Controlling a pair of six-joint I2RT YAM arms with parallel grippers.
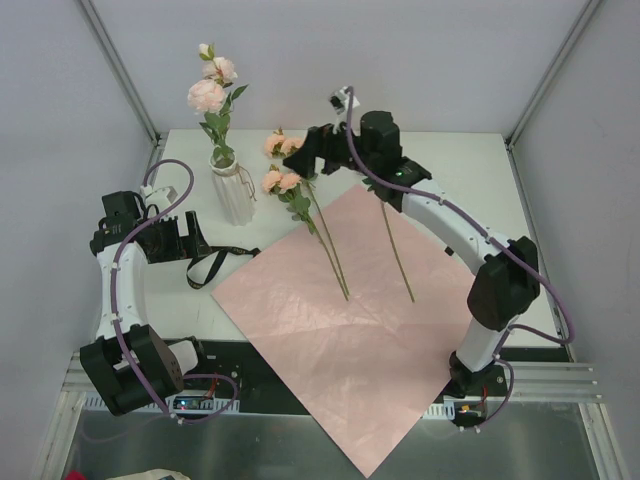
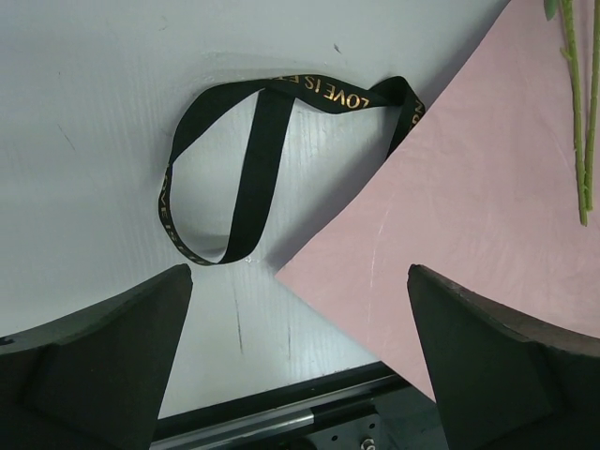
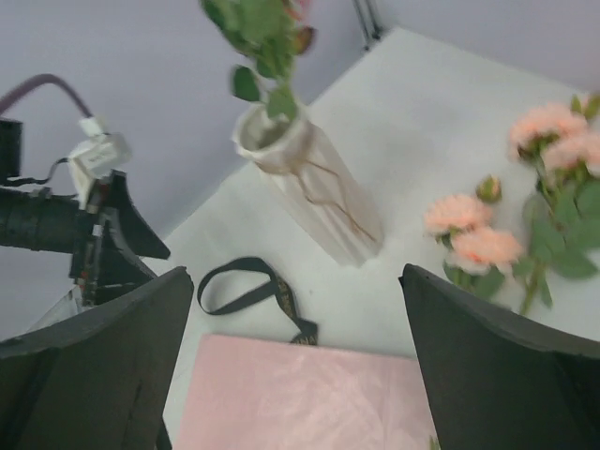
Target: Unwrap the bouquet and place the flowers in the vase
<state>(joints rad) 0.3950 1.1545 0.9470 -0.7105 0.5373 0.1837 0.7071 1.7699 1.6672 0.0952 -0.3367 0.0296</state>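
The white ribbed vase (image 1: 232, 192) stands at the back left and holds one pale pink rose stem (image 1: 208, 95). Three more flowers lie with peach blooms (image 1: 281, 181) on the table and their stems (image 1: 331, 245) across the pink paper (image 1: 350, 330), which is spread flat. The black ribbon (image 1: 216, 264) lies loose at the paper's left corner. My right gripper (image 1: 302, 158) hovers open and empty over the blooms (image 3: 466, 234), facing the vase (image 3: 314, 192). My left gripper (image 2: 298, 274) is open and empty above the ribbon (image 2: 255, 159) and the paper's edge (image 2: 469, 216).
Grey enclosure walls close in the back and sides. The paper's near corner hangs over the table's front edge onto the metal rail (image 1: 300, 400). In the right wrist view the left arm's wrist (image 3: 94, 225) sits just left of the ribbon (image 3: 248, 286).
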